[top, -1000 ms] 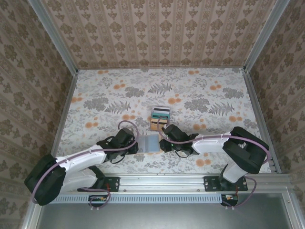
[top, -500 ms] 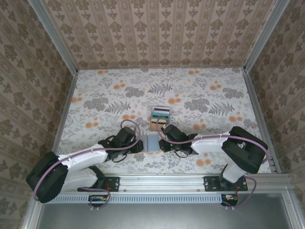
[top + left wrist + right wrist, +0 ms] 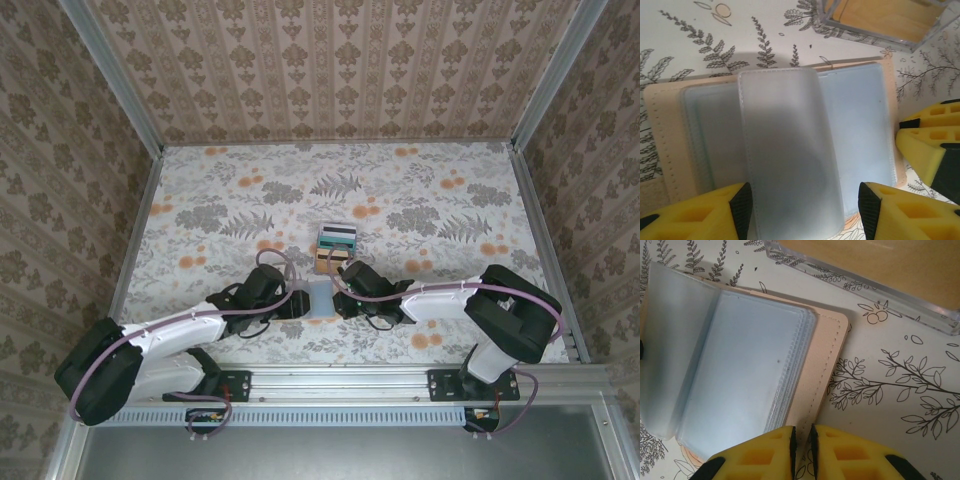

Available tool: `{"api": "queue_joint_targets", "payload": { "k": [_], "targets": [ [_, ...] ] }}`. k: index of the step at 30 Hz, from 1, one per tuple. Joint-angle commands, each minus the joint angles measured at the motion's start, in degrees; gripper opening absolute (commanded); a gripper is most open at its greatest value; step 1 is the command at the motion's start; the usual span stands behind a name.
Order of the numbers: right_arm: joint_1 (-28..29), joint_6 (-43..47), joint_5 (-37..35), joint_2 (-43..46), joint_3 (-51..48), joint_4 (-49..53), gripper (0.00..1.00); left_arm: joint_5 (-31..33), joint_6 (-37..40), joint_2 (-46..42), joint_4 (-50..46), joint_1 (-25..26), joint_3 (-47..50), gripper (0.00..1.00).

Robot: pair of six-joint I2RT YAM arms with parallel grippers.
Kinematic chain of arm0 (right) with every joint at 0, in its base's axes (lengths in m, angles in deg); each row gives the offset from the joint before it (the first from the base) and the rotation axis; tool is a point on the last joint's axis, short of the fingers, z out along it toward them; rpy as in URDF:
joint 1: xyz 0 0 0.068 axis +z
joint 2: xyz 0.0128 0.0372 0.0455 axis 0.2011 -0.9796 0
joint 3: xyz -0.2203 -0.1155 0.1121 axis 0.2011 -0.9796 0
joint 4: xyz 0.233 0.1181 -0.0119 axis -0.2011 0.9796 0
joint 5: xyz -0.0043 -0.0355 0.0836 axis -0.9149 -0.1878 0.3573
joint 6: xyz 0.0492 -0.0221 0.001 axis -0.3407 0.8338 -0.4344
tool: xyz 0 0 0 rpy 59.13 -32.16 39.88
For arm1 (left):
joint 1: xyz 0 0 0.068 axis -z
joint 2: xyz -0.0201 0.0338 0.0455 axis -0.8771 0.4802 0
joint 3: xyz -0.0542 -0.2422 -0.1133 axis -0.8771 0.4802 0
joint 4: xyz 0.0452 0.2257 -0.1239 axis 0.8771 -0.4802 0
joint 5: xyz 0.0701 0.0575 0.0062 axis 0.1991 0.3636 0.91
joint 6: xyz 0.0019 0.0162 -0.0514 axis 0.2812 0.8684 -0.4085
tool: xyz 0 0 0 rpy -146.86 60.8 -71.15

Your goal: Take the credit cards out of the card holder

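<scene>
The card holder lies open between my two grippers, tan outside with grey-blue clear sleeves. One sleeve stands up between the fingers of my left gripper, which is open and does not touch it. My right gripper is shut on the holder's tan right edge, and its yellow fingers also appear in the left wrist view. Just beyond the holder lie the credit cards: a teal one with a dark stripe and an orange-tan one. The sleeves facing the cameras look empty.
A clear plastic tray with an orange-tan surface inside sits right behind the holder, and its clear rim is close to the right gripper. The floral table stretches back to patterned walls, with metal rails along the sides.
My left gripper has opened and let go of the sleeve, sliding slightly right. The loose sleeve now stands up, and the left gripper hides more of the holder from above. The right gripper keeps its hold.
</scene>
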Motion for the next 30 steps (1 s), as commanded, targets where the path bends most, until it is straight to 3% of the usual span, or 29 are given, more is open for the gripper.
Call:
{"api": "queue_joint_targets", "payload": {
  "k": [1, 17, 30],
  "targets": [
    [0.7, -0.5, -0.7, -1.2, 1.0, 1.6, 0.20, -1.1, 0.3, 0.3, 2.2, 0.8, -1.3, 0.61],
    [0.5, -0.8, -1.1, -0.7, -0.1, 0.1, 0.20, -3.2, -0.5, 5.1, 7.8, 4.2, -4.6, 0.58],
    [0.1, -2.6, -3.8, 5.5, -2.7, 0.8, 0.23, -2.7, -0.9, 8.5, 9.2, 6.7, -7.0, 0.56]
  ]
}}
